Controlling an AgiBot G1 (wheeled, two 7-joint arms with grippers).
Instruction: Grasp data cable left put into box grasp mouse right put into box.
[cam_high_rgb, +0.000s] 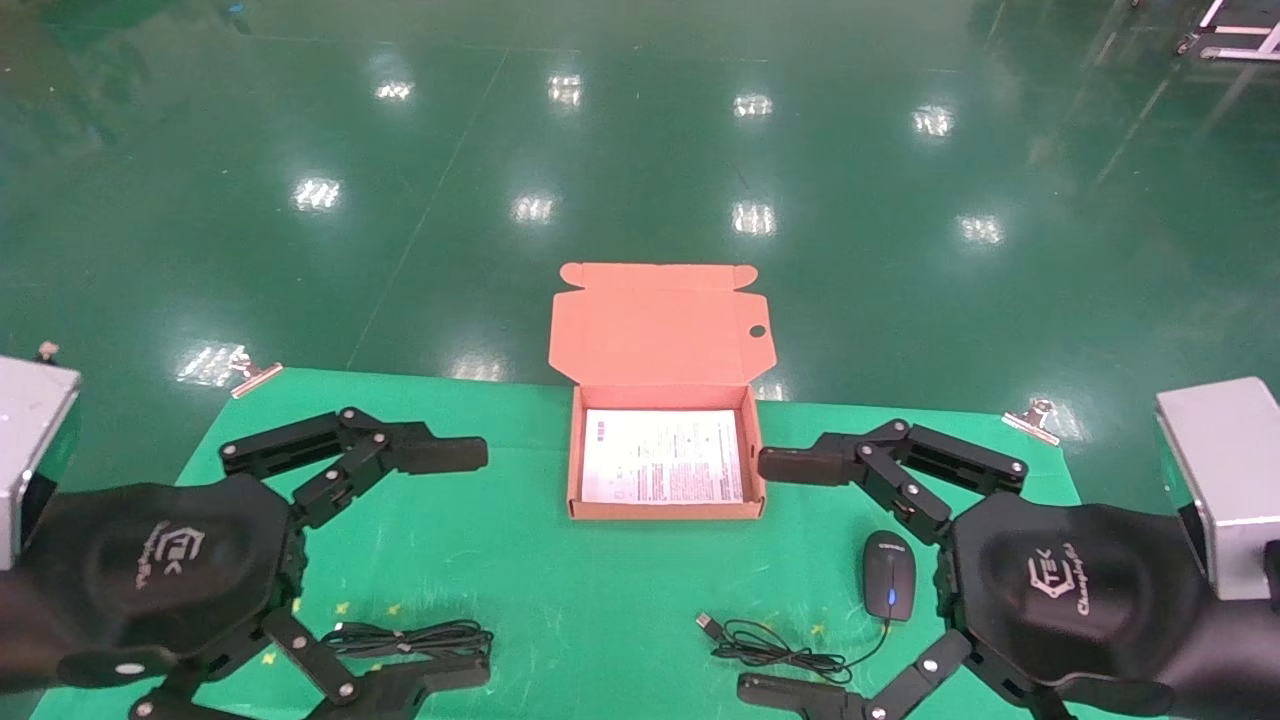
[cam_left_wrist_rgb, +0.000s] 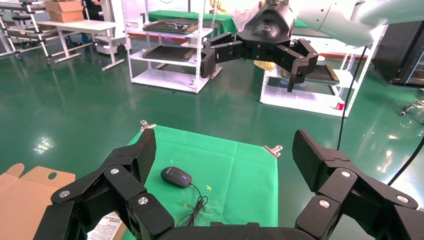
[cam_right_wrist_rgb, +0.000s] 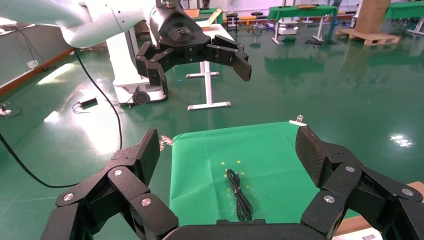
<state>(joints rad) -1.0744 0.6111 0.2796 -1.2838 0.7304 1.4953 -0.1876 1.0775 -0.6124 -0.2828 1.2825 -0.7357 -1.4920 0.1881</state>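
Box (cam_high_rgb: 664, 512) sits open, holding only its printed sheet (cam_high_rgb: 662, 456). Your left gripper (cam_high_rgb: 455, 560) gapes wide and empty left of it, data cable (cam_high_rgb: 410, 638) underneath. Your right gripper (cam_high_rgb: 780, 578) gapes empty right of it, over the mouse (cam_high_rgb: 889, 587).

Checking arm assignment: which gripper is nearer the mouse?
Right. The right gripper hangs open high above the mouse; the left gripper is across the table, above the data cable.

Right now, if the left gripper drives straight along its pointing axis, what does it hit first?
Probably nothing nearby. The open left gripper points across the table, above the cloth. In its wrist view the mouse lies low between the fingers, the right gripper beyond and higher. Depth is unclear; the right gripper is the likeliest eventual contact.
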